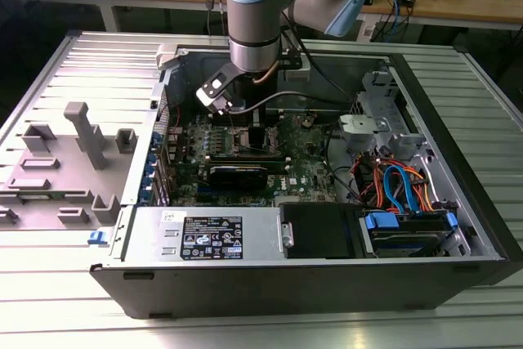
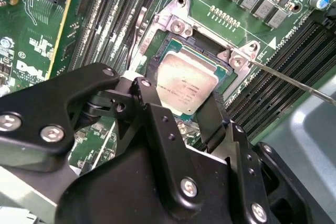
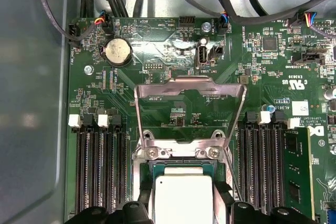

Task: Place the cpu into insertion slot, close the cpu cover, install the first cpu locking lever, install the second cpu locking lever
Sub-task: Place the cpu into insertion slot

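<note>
Step one in hand: my claw (image 2: 182,100) pinched cpu (image 2: 186,80) by opposite edges at insertion slot (image 2: 178,24); cpu cover (image 3: 189,82) stood open. Judged seating needed it level, square.

The cpu (image 3: 184,198), a small flat square chip with a silvery-grey metal top, lies level inside the insertion slot (image 3: 178,153), a small dark square socket with a silvery metal rim on the green board. The cpu cover (image 3: 190,81), a thin silvery metal frame with a large square cut-out, stands swung open, hinged at the slot's edge, off the chip. A thin wire locking lever (image 2: 294,80) slants away from the slot, unlatched.
</note>
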Controlling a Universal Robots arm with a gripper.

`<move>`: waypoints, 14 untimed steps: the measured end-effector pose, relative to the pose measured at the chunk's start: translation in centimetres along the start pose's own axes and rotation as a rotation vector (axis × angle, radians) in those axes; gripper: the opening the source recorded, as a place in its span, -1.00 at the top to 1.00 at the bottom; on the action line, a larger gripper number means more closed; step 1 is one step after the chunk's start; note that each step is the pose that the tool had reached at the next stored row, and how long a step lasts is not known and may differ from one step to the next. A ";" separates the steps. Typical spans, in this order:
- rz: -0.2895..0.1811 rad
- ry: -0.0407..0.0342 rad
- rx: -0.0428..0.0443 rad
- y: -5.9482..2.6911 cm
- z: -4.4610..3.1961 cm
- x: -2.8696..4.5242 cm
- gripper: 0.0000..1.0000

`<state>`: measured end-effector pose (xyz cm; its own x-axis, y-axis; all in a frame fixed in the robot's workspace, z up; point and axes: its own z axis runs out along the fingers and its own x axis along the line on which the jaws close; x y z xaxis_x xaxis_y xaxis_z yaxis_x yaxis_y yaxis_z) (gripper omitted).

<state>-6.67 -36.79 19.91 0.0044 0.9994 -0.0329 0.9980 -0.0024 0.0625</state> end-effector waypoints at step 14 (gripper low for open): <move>0.000 0.0001 -0.0003 0.01 0.04 0.01 -0.11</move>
<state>-6.65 -36.79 19.87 0.0044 0.9995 -0.0328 0.9980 -0.0023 0.0629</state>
